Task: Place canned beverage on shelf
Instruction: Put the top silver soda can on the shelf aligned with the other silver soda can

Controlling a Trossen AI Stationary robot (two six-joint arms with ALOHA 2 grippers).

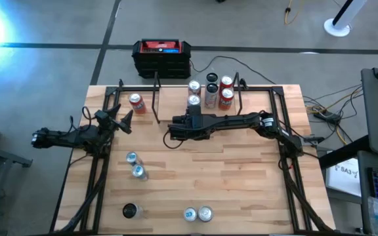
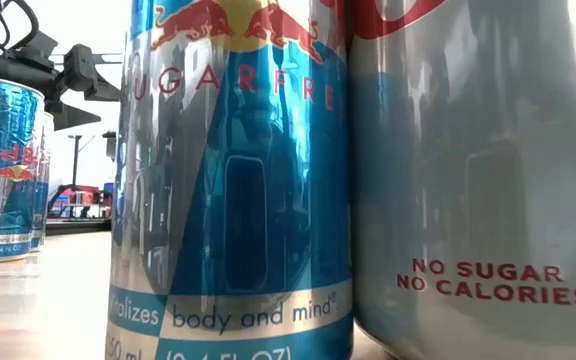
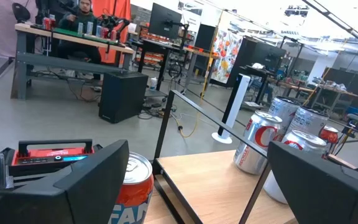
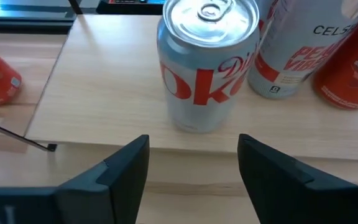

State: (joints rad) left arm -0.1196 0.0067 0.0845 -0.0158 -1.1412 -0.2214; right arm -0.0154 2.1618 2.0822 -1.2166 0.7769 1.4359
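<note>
my right claw (image 4: 191,165) sits about half open and empty, just short of the shelf's (image 4: 104,81) front edge, with the diet coke can (image 4: 207,65) standing upright on the wood board straight ahead of my fingertips and clear of both pads. beyond it and to one side stand a tall white can (image 4: 297,50) and a red can (image 4: 350,59), close together. the can looks set, so i judge the step is to back off cleanly: keep the fingers apart, pull straight away from the board and don't swing toward its neighbours. my left claw (image 1: 120,120) waits open near the orange can (image 1: 136,102) at the shelf's far end
</note>
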